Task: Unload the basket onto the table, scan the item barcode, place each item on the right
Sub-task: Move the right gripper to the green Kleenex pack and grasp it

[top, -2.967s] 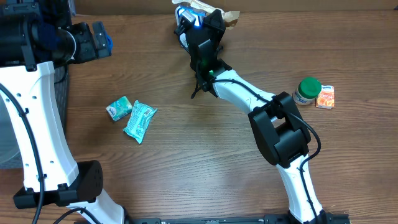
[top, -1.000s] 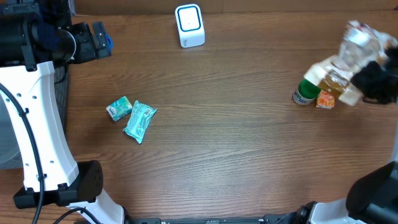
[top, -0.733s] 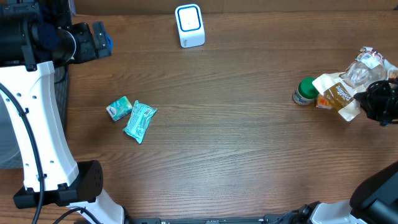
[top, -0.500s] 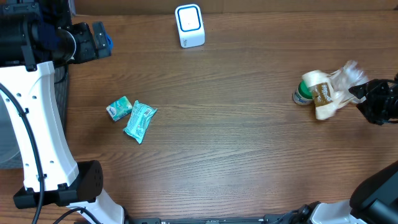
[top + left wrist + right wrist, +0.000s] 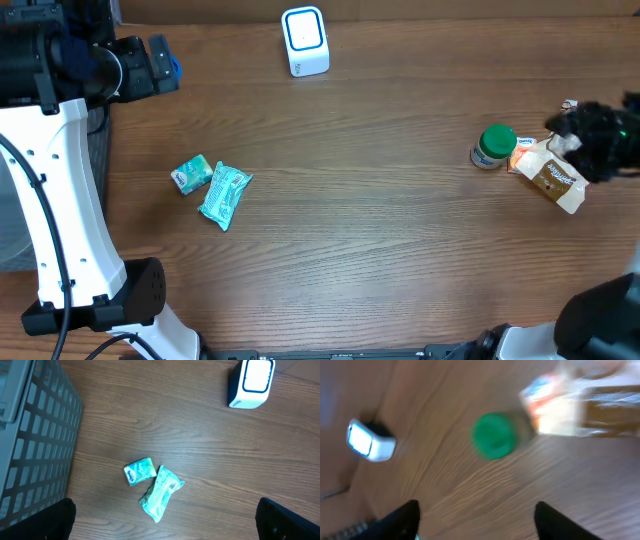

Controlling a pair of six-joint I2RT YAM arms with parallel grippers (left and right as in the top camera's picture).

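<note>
The clear-wrapped packet [image 5: 553,178] lies at the right edge of the table [image 5: 400,250], against a small orange box [image 5: 521,153] beside the green-lidded jar [image 5: 495,143]. It looks light, soft and crinkly, probably best pinched across its middle. The right gripper [image 5: 477,521] and left gripper [image 5: 162,525] both stand apart, empty. Only the left wrist view shows the basket [image 5: 30,435].

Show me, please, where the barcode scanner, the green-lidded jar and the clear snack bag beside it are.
barcode scanner [image 5: 304,32], overhead view, on its white top face.
green-lidded jar [image 5: 498,138], overhead view, on the green lid.
clear snack bag [image 5: 553,177], overhead view, on the brown middle of the bag.
</note>
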